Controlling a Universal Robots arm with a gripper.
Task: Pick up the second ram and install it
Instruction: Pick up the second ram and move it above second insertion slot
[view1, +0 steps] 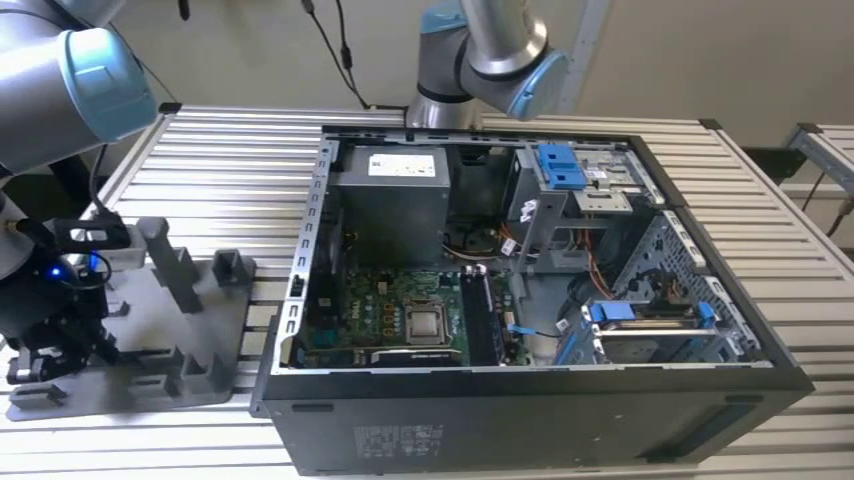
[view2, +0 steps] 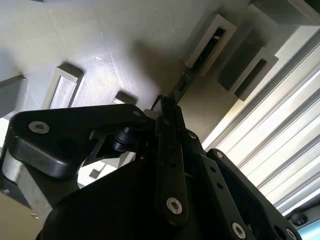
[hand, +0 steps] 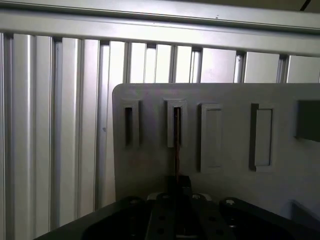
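Note:
In both wrist views the second ram (hand: 176, 145) (view2: 181, 86) appears edge-on as a thin dark strip. Its far end sits in the slot of a grey holder block (hand: 176, 122) (view2: 209, 41) on the tray (view1: 200, 385). My gripper (hand: 179, 184) (view2: 166, 106) is shut on the near end of the stick, the black fingers pressed together around it. In the exterior view the gripper (view1: 54, 345) hangs low over the tray's end at the exterior view's left. The green motherboard (view1: 400, 320) with its long black slots (view1: 481, 315) lies inside the open computer case.
The open case (view1: 534, 400) stands on the slatted aluminium table (view1: 214, 160), at the exterior view's right of the tray. Upright grey holder blocks (view1: 167, 260) rise from the tray. A second arm (view1: 481, 50) stands behind the case.

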